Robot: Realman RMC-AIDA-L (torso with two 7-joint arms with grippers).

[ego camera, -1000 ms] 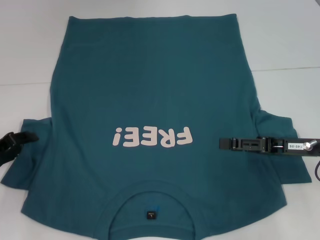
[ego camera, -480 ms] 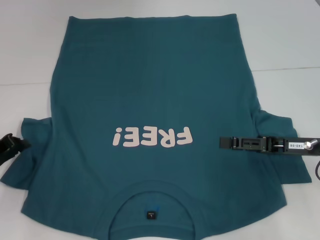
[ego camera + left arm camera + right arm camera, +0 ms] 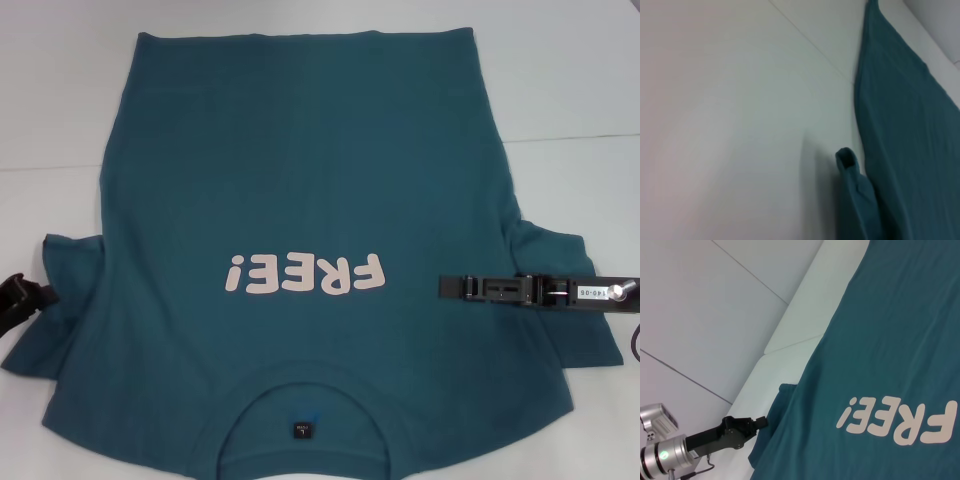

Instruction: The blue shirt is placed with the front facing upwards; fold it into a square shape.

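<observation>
You have the blue shirt spread front-up on the white table, collar nearest the robot and the "FREE!" lettering across the chest, nothing folded yet. Your left gripper sits low at the outer edge of the shirt's left sleeve, with the sleeve hem just at its tip; I cannot tell whether its fingers are closed on cloth or merely touching it. Your right gripper reaches in flat over the right chest, its tip just beyond the end of the lettering, the right sleeve lying under its body; its finger state is also not readable. The risk, as I judge it, is on the left: that sleeve is already bunched and doubled near the tip, so a pinch there may catch only one layer or a loose curl, and the fold would come over crooked. If the right gripper presses while the left pulls, the body could drag and wrinkle.
</observation>
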